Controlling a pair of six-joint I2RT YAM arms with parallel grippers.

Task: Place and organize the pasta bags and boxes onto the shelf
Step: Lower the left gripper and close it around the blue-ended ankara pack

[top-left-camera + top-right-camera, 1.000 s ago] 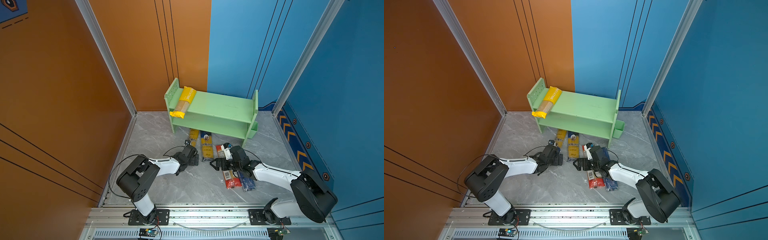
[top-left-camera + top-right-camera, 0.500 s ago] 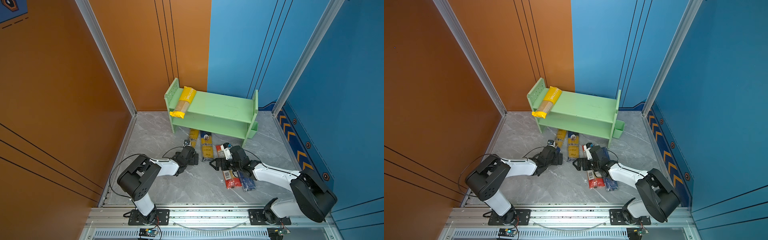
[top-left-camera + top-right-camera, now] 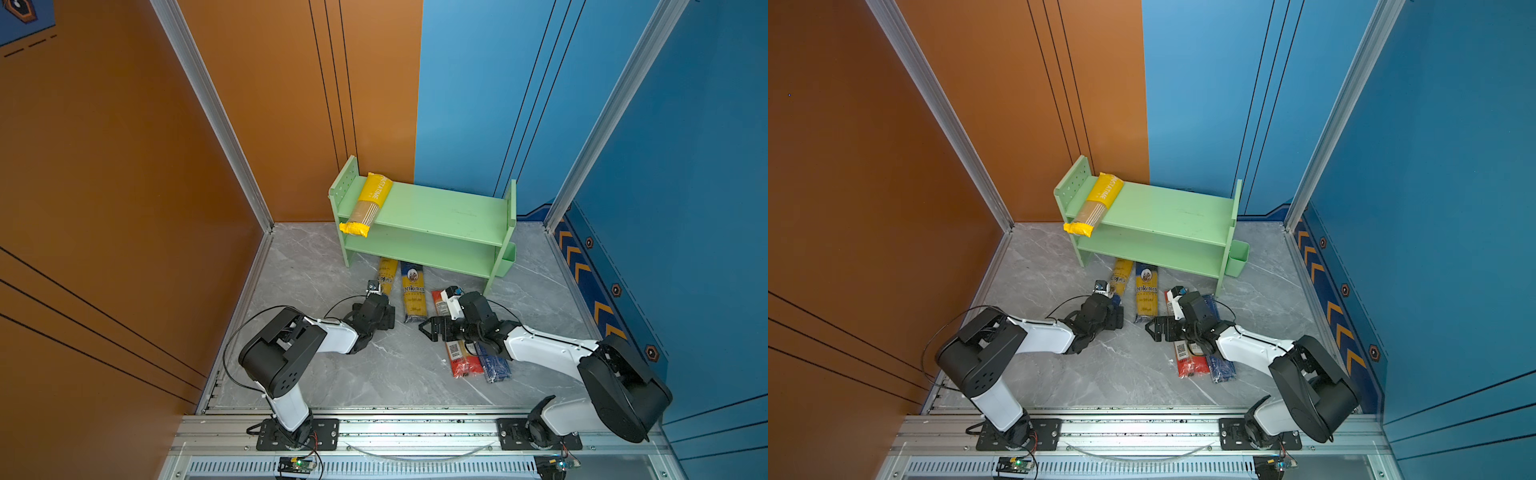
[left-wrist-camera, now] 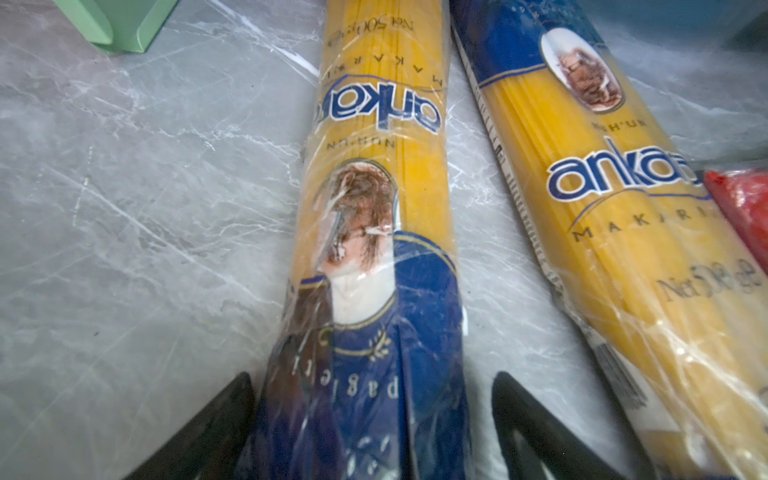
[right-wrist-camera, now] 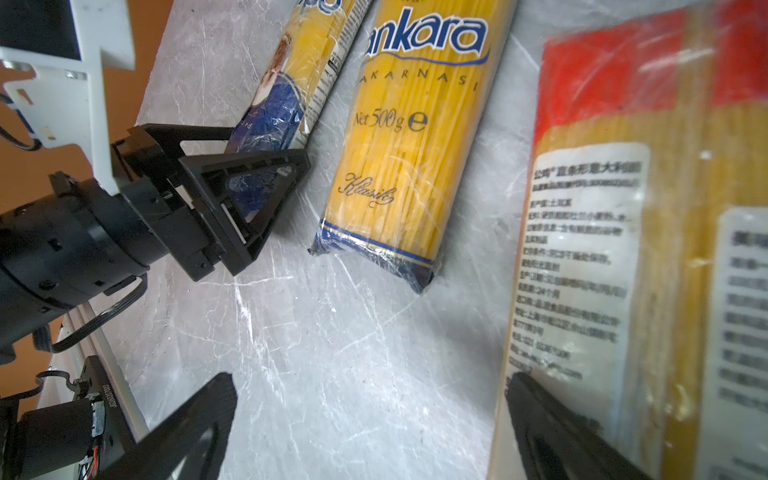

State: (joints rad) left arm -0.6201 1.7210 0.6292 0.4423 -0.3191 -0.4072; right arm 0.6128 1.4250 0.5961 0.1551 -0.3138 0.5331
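Observation:
The light green shelf (image 3: 440, 212) stands at the back with a yellow pasta pack (image 3: 368, 203) on its top tier, one end overhanging the front. Two blue-and-yellow "ankara" packs (image 3: 385, 274) (image 3: 412, 293) lie on the floor before it. My left gripper (image 4: 374, 415) is open, its jaws astride the blue end of the left ankara pack (image 4: 374, 208), with a gap on one side. My right gripper (image 5: 370, 395) is open over bare floor, one finger lying over the edge of the red-ended clear pack (image 5: 602, 249). A dark blue pack (image 3: 494, 365) lies beside that, partly under the right arm.
A small green bin (image 3: 505, 259) hangs on the shelf's right side. Orange and blue walls close in the grey marble floor (image 3: 374, 374) on three sides. The aluminium rail (image 3: 415, 428) with both arm bases runs along the front. The shelf's lower tier (image 3: 424, 255) holds nothing.
My left gripper has edged slightly forward over the end of the left ankara pack. The right arm and all packs have stayed put.

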